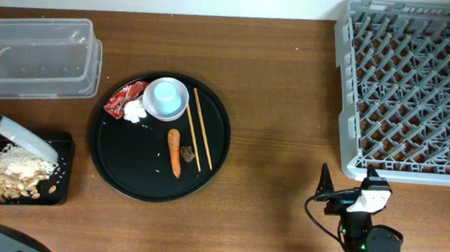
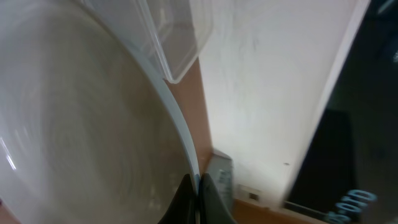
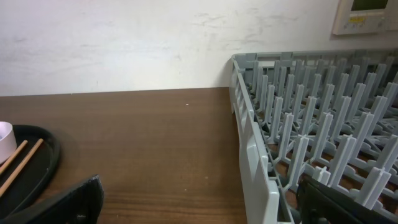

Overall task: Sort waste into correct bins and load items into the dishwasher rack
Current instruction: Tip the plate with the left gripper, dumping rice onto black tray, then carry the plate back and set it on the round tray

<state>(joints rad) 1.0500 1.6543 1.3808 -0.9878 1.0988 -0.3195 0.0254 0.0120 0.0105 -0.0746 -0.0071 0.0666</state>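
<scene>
tilting over the black bin (image 1: 62, 169) at the near left, the white plate (image 1: 17, 135) is pinched by its rim in the closed left jaws, likely so rice scraps (image 1: 14, 172) slide in; right jaws idle, spread apart; farther out, the tray (image 1: 137, 171) holds carrot (image 1: 174, 153), wrapper (image 1: 117, 100), cup (image 1: 165, 95), chopsticks (image 1: 199, 130); dishwasher rack (image 1: 413, 84) beyond, unloaded.

1. I am indoors, at a brown wooden table (image 1: 277, 82) set against a plain white wall (image 3: 124, 43).
2. A grey peg rack (image 1: 413, 84) of the dishwashing sort, a tray (image 1: 133, 163), a tub (image 1: 37, 55) and a bin (image 1: 65, 170) of scraps (image 1: 12, 170) make it a dish-clearing station.
3. A panel (image 3: 370, 12) with a small display hangs on the wall (a room control, I'd say).
4. My arm (image 1: 369, 242) stands at the table's edge, so this reads as a test room, not a working kitchen.
</scene>
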